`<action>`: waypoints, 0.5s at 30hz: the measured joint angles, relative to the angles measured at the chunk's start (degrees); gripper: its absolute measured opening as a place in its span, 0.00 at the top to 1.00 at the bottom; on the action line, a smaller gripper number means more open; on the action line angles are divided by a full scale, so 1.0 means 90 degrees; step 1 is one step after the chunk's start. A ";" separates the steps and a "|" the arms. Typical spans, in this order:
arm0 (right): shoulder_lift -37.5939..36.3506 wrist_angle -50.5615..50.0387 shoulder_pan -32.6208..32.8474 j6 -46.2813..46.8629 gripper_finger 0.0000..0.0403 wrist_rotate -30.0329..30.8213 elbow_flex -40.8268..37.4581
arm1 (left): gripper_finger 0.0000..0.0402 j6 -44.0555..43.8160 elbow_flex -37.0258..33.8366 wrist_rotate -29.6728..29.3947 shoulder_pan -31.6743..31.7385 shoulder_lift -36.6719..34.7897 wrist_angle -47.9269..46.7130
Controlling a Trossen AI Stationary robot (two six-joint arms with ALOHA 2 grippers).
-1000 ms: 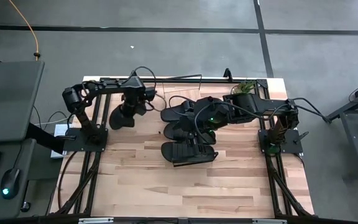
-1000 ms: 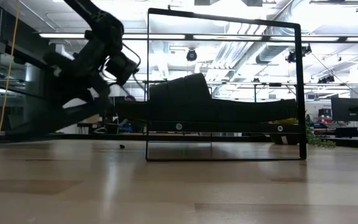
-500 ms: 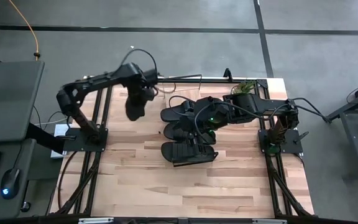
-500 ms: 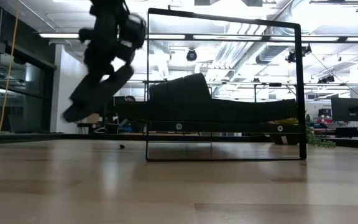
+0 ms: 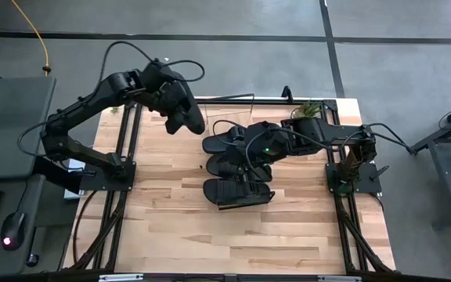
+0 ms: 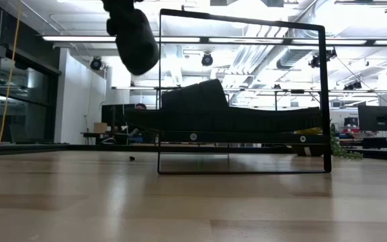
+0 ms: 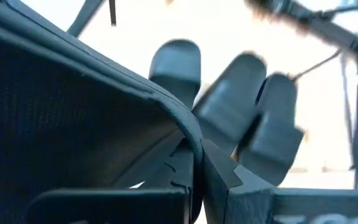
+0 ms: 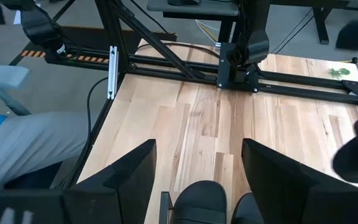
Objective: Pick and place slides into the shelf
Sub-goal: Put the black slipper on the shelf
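While the left tool (image 5: 180, 106) grips a slide (image 5: 188, 116) aloft, the shelf (image 5: 233, 99) lies just beside it, toward the right arm.

The high view looks straight down on the whole bench (image 5: 171, 227) and both arms. The low view sits at bench-top level, facing the wire shelf (image 6: 242, 94) and the room behind. Each wrist view looks forward, close, past its own arm's fingers. High and low views share the shelf.
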 joint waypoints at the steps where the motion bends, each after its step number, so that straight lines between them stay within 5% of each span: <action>1: 0.0000 -0.0002 0.0000 0.0000 0.44 0.0002 0.0000 | 1.00 -0.0137 0.0000 0.0006 0.0000 -0.0080 0.0113; 15: 0.0000 0.0097 -0.0012 -0.0005 0.44 0.0265 0.0000 | 1.00 -0.1893 -0.1240 0.1124 0.0006 -0.0438 0.2971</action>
